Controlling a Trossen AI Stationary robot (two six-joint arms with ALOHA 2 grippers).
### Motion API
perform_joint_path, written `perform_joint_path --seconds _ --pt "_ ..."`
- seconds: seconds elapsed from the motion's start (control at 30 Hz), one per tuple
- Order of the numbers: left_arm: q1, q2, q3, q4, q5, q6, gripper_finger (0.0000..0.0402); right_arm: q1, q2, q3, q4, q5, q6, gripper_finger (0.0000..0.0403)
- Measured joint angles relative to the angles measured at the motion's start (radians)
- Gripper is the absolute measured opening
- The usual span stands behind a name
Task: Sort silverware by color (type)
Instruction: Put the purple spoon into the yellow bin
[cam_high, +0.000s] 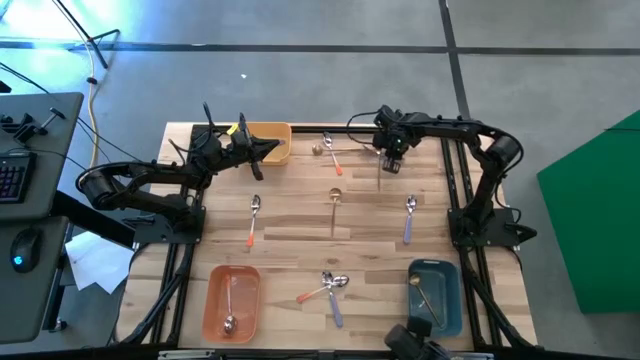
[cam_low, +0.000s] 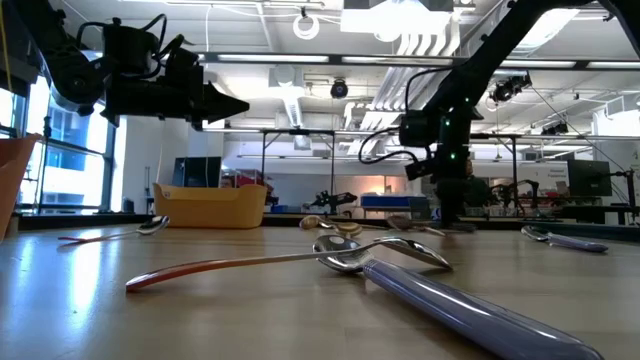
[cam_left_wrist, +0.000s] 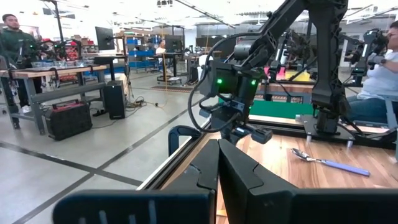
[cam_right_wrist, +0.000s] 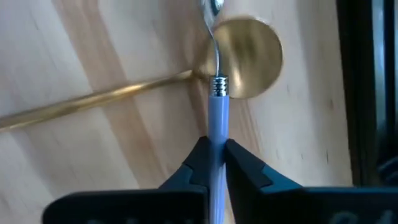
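Note:
My right gripper (cam_high: 388, 160) hovers over the table's far middle, shut on a lavender-handled spoon (cam_right_wrist: 217, 106). The spoon's silver bowl end points away from the fingers, over a gold spoon (cam_right_wrist: 245, 56) that lies flat on the wood. My left gripper (cam_high: 268, 150) is shut and empty in the air by the yellow bin (cam_high: 272, 132). Flat on the table lie an orange-handled spoon (cam_high: 251, 220), a lavender one (cam_high: 410, 218), a gold one (cam_high: 334, 212), a crossed pair (cam_high: 330, 288) and more at the far edge (cam_high: 335, 150). My right gripper pinches the spoon's lavender handle (cam_right_wrist: 217, 127) between its two fingers, short of the silver collar. The fingers point down and the spoon lies about level across them. It is held close to the wood; whether its tip touches the table I cannot tell.
An orange bin (cam_high: 212, 300) at the near left holds one spoon, and a blue bin (cam_high: 450, 300) at the near right holds a gold one. Black frame rails run along both table sides. Bare wood lies between the scattered spoons. People stand and sit at benches beyond the table.

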Motion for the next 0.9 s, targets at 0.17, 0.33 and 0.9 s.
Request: perform_joint_path --seconds 0.17,0.33,0.9 --pt "0.0 0.0 0.0 0.0 0.0 -0.002 0.0001 0.006 -0.064 -0.003 -0.024 -0.029 0.031 0.0007" --pt "0.0 0.0 0.0 0.0 0.007 -0.02 0.0001 0.027 -0.147 -0.002 -0.052 -0.052 0.093 0.0006" --pt "0.0 0.0 0.0 0.051 0.08 -0.063 0.0001 0.315 -0.252 -0.002 0.401 -0.108 0.394 0.0005"
